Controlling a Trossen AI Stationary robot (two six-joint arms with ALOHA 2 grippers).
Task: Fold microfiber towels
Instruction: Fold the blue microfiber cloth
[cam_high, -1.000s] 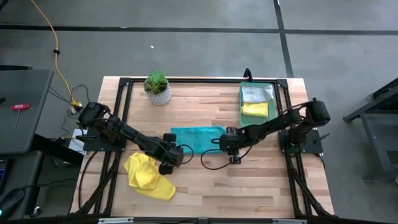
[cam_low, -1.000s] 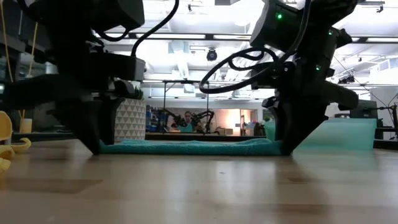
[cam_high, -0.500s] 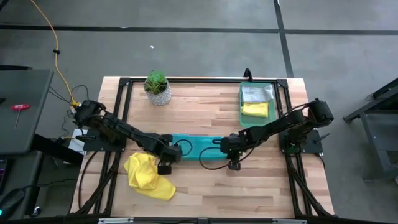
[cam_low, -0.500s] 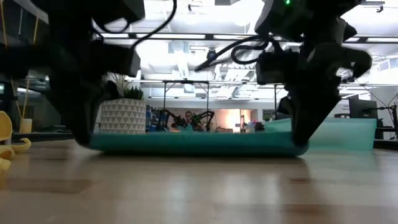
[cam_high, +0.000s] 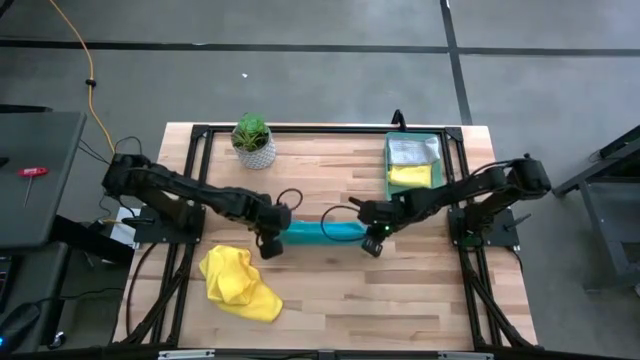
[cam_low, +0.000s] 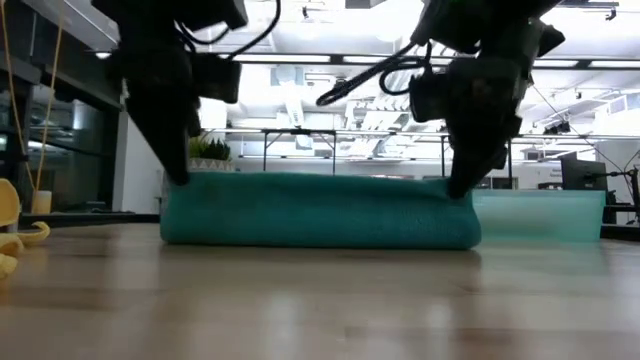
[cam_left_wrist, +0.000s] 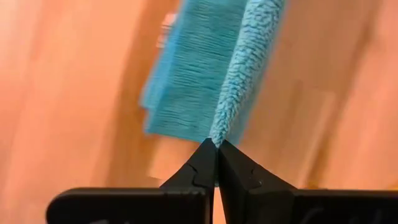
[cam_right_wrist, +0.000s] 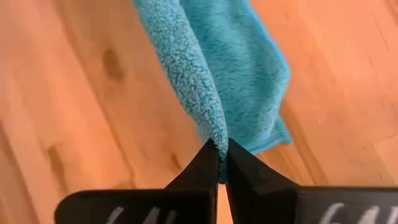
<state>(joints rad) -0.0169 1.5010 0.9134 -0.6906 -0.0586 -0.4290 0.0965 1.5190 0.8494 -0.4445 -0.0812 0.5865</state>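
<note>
Both hands are clamped on the teal towel, one at each end of its upper edge: the left hand pinches the corner on the left side of the bench, the right hand the corner on the right, and the cloth stretches between them near the middle of the bench. In the low view the left hand and right hand hold the top edge raised, and the teal towel hangs down from them as a doubled band whose lower fold rests on the wood. The left wrist view shows the fingertips shut tight on a fluffy edge of the towel, the rest of it lying beyond on the boards; the right wrist view shows the same, its fingertips closed on the towel's edge. A crumpled yellow towel lies near the left front of the bench, apart from the left hand. Another yellow towel and a grey-white towel sit in the green tray at the right rear, behind the right hand. A potted plant stands at the left rear.
</note>
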